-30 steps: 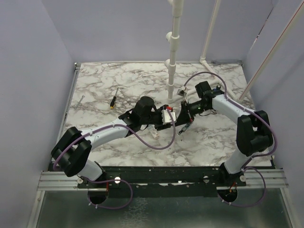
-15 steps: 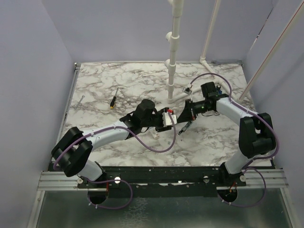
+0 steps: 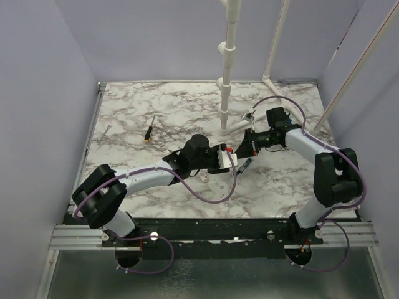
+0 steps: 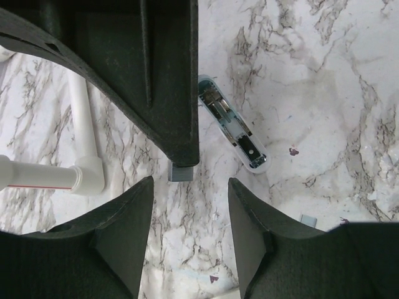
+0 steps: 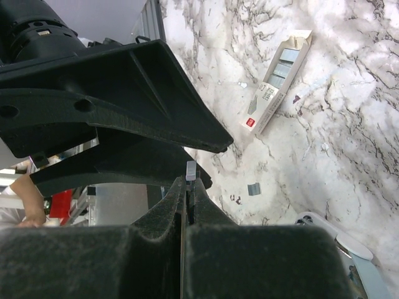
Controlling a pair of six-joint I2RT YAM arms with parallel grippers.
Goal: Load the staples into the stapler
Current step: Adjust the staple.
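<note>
The tabletop [image 4: 324,93] is showing a smooth marbled finish. The stapler [image 4: 232,124] is looking like glossy plastic around metal, the staples [image 4: 182,172] like dull grey metal, the left gripper [image 4: 189,193] matt black.

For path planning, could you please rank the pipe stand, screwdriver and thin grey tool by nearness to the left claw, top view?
From the left claw:
1. Pipe stand, just beyond it.
2. Screwdriver, well to its left.
3. Thin grey tool, farthest left.

lighting even and diffuse; soft, faint shadows on the marble surface [image 3: 156,118]. overhead view sharp. left pincer [image 4: 189,205] dark, slightly soft-focused close up.
</note>
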